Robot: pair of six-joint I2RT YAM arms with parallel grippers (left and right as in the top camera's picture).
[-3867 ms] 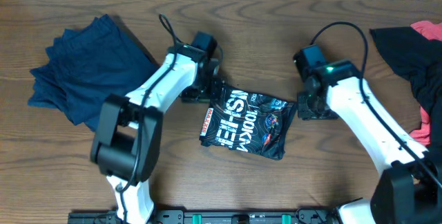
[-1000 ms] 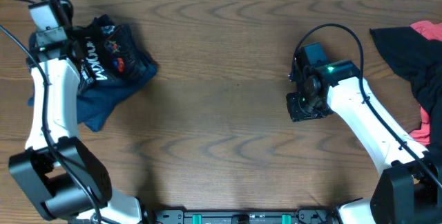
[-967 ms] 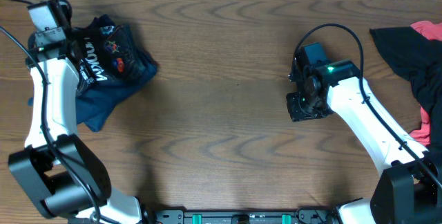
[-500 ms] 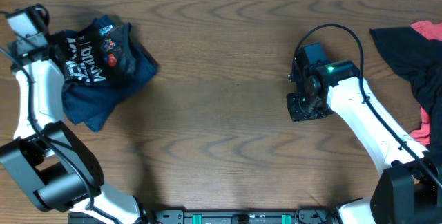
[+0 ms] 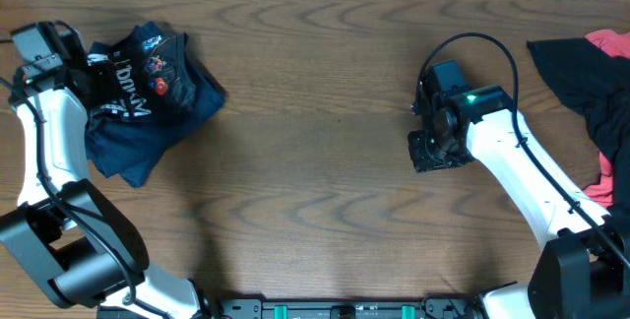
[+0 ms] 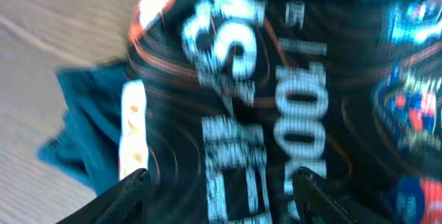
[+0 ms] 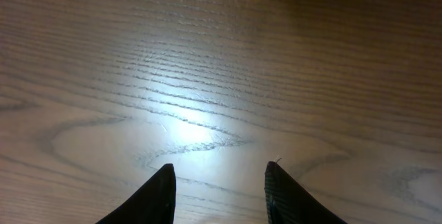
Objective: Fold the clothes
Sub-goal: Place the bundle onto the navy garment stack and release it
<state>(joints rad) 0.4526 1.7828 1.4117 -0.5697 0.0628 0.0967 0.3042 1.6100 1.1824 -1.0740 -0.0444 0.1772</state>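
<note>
Black jersey (image 5: 148,68) with thin orange contour lines and white lettering lies crumpled at the far left of the wooden table (image 5: 315,211). It rests on a navy garment (image 5: 148,127) that spreads out beneath it toward the near side. The left gripper (image 6: 221,177) hangs just over the jersey's left part. Its 2 fingers (image 6: 128,196) are spread wide, and only printed fabric shows below between them. It grips nothing, though the wrist view is blurred. The right gripper (image 7: 219,171) hovers right of centre above bare wood, its jaws partly apart and empty. At the far right edge sits a heap of black clothes (image 5: 576,73), with red fabric (image 5: 608,38) touching it.
</note>
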